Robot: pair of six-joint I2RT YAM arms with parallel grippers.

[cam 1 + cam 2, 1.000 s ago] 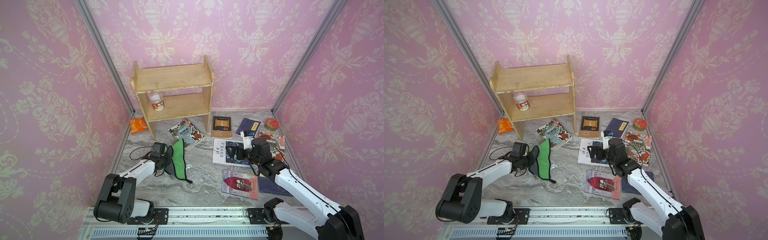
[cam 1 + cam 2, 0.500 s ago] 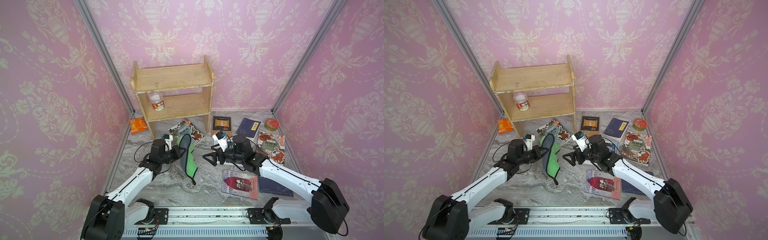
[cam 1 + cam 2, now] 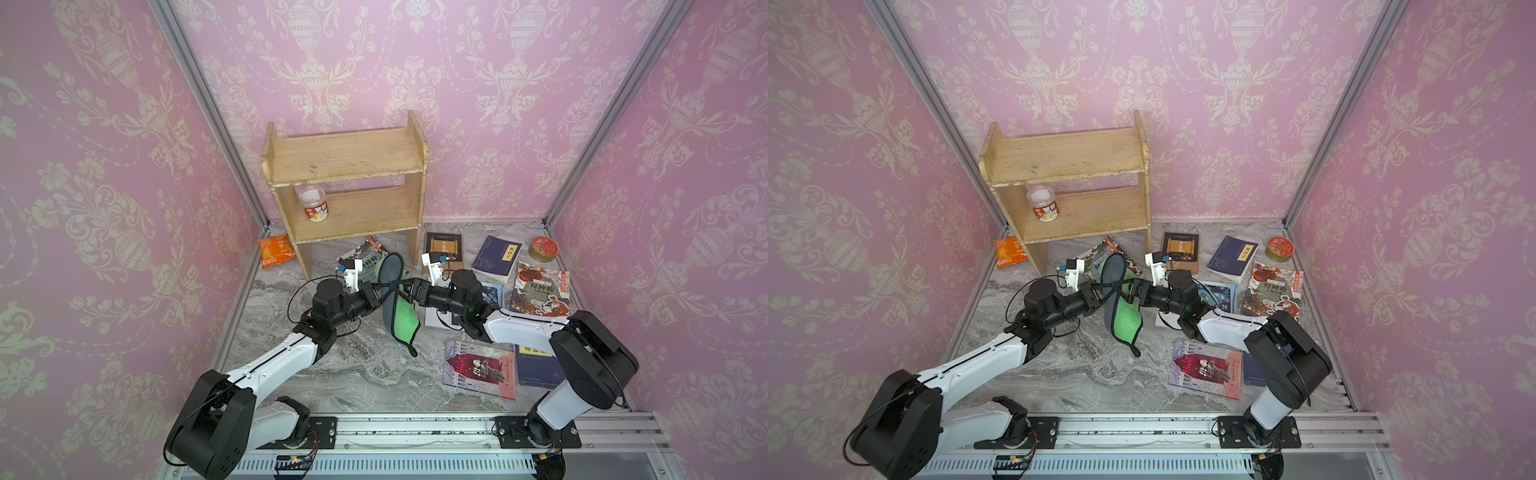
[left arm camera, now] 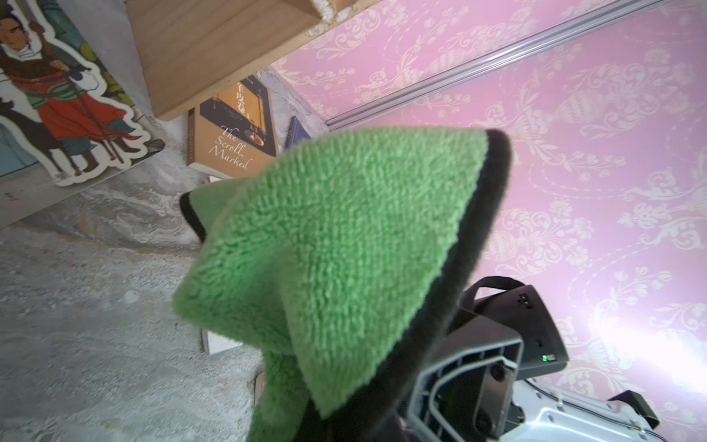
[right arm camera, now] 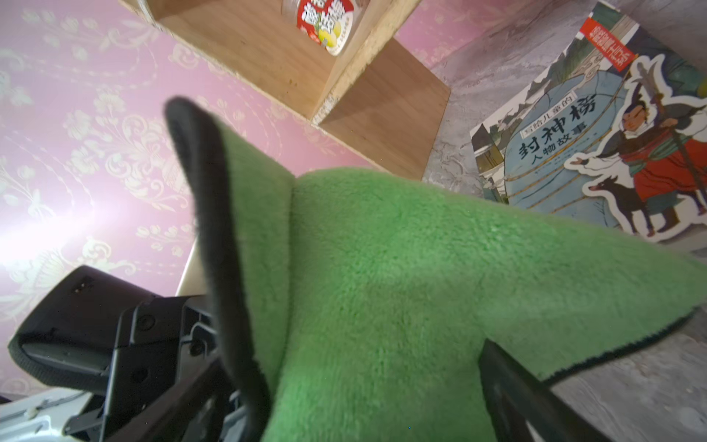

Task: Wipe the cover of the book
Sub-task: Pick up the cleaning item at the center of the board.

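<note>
A green cloth (image 3: 402, 313) with a dark edge hangs above the middle of the marble table, and my left gripper (image 3: 380, 291) is shut on its upper part. My right gripper (image 3: 409, 291) faces it from the other side, open, with a finger (image 5: 509, 386) on each side of the cloth (image 5: 421, 287) and no grip. Several books lie flat on the table; the nearest are an illustrated one (image 3: 365, 259) by the shelf leg and a blue-and-white one (image 3: 492, 293) under my right arm. In the left wrist view the cloth (image 4: 344, 229) hides my left fingers.
A wooden shelf (image 3: 345, 166) with a jar (image 3: 313, 203) stands at the back. An orange packet (image 3: 274, 251) lies left of it, and a red tin (image 3: 544, 248) sits at the back right. A brown book (image 3: 444, 249), dark blue book (image 3: 496, 257), red-illustrated book (image 3: 540, 291) and pink book (image 3: 480, 368) lie at right.
My left gripper has carried the cloth from the left side up to the middle. My right gripper has swung left off the books and now straddles the cloth, still open.
</note>
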